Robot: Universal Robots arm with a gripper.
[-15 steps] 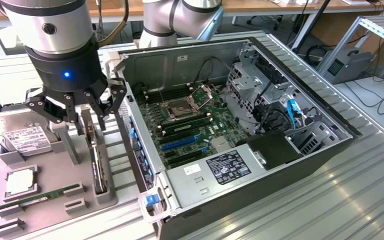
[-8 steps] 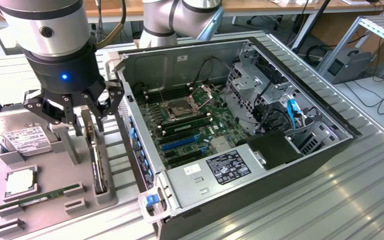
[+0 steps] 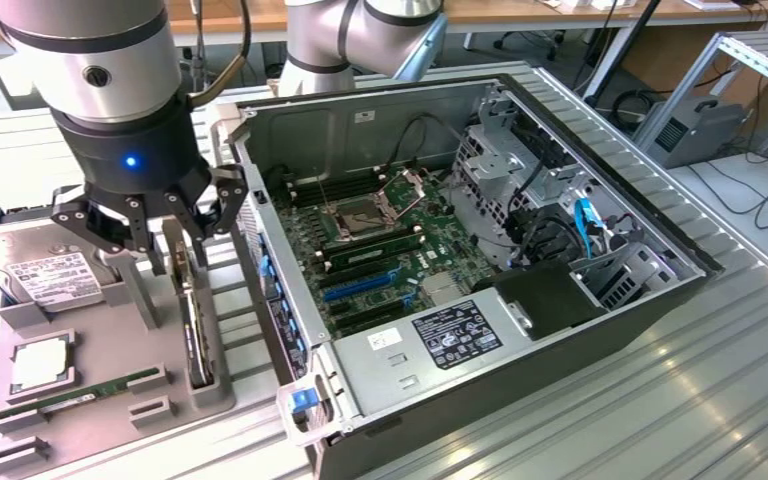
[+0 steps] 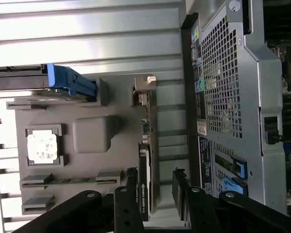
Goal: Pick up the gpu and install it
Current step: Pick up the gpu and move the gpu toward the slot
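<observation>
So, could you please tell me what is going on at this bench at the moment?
A Universal Robots arm holds its end effector over the gpu, which stands on edge in a slot of the grey holder tray, right beside the open computer case. The fingers are open and straddle the card, one on each side, not yet closed on it. The gpu sits in the tray, so it has been neither picked up nor installed.
</observation>
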